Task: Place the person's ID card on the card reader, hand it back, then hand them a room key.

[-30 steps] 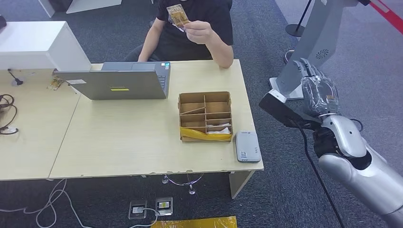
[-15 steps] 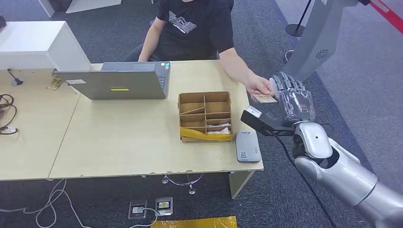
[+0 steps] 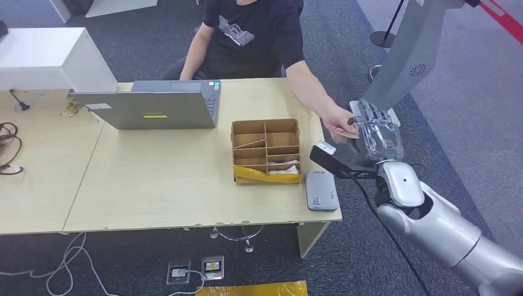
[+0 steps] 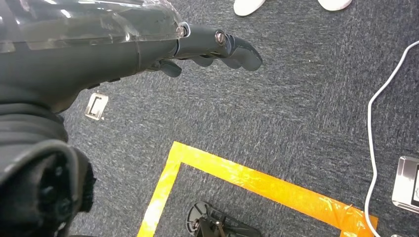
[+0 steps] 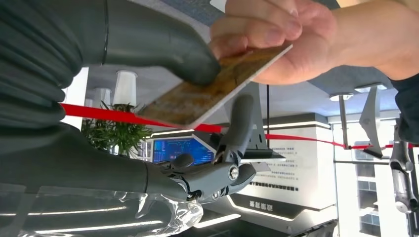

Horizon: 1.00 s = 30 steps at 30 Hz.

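Nearest us, our right arm rises from the lower right corner of the head view, and our right hand (image 3: 377, 137) sits just past the desk's (image 3: 172, 185) right edge, meeting the person's hand (image 3: 340, 119). Between the two is the ID card (image 3: 345, 132), a thin tan sliver from above and mostly covered. In the right wrist view our thumb (image 5: 163, 44) presses on the card's upper face while a darker finger (image 5: 240, 123) stands up behind it; whether that finger touches the card we cannot tell. The person's fingers (image 5: 267, 29) pinch the card's far end, so both hands have hold of the ID card (image 5: 207, 91). Our left hand (image 4: 148, 47) hangs over dark carpet with its fingers (image 4: 237, 49) loosely curled and holding nothing. On the desk near our right hand lies the grey card reader (image 3: 321, 190), and just beyond it the cardboard divider box (image 3: 266, 151); its contents are hard to make out. Farther back stands a laptop (image 3: 154, 106), and the person's head is cut off by the frame
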Tool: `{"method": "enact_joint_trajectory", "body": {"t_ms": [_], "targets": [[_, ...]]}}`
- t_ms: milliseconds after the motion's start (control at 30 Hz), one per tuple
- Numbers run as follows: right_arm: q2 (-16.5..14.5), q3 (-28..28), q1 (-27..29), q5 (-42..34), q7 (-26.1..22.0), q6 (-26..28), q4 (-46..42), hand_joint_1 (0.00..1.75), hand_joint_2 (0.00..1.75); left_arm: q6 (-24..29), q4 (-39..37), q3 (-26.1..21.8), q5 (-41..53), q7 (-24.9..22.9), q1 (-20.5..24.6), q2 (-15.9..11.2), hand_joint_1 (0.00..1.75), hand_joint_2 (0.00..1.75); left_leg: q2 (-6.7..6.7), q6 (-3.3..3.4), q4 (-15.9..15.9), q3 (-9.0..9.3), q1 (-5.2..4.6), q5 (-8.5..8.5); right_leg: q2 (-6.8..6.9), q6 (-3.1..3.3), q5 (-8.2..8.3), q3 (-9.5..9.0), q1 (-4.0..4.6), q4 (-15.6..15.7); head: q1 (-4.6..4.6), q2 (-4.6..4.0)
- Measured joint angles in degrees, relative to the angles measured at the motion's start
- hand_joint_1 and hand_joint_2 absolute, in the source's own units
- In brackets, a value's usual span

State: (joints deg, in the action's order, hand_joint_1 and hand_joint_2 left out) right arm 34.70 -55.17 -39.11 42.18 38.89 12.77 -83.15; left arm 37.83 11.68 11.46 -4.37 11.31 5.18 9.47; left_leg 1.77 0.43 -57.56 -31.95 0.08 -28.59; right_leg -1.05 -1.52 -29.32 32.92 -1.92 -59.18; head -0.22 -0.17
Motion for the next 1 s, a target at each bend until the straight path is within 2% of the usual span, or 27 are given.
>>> {"method": "enact_joint_trajectory", "body": {"t_ms": [400,600,1000], "targets": [[0.01,0.09,1.71,1.85,0.61,0.47,0.03,1.75,1.75,0.0,0.23,-3.6,3.02,1.16,-0.52,0.4,0.0,0.0,-0.04,-0.01,0.0,0.03,0.0,-0.01,-0.05,0.0,0.0,0.0,0.0,0.01,-0.01,0.0],[-0.2,0.09,4.33,0.94,-0.32,1.32,0.09,1.75,1.75,0.0,0.32,-5.31,5.22,1.26,-0.68,0.81,0.0,0.0,-0.04,-0.02,0.0,0.03,0.01,-0.01,-0.04,0.0,0.0,-0.02,0.01,0.01,-0.01,0.0],[-2.96,-0.69,9.3,0.67,-3.09,0.34,2.65,1.75,1.75,0.0,0.65,-6.72,5.57,0.95,-0.75,1.54,0.0,0.0,-0.03,-0.03,0.01,0.02,0.02,-0.03,-0.04,0.02,-0.01,-0.01,0.02,0.01,-0.01,0.0]]}}
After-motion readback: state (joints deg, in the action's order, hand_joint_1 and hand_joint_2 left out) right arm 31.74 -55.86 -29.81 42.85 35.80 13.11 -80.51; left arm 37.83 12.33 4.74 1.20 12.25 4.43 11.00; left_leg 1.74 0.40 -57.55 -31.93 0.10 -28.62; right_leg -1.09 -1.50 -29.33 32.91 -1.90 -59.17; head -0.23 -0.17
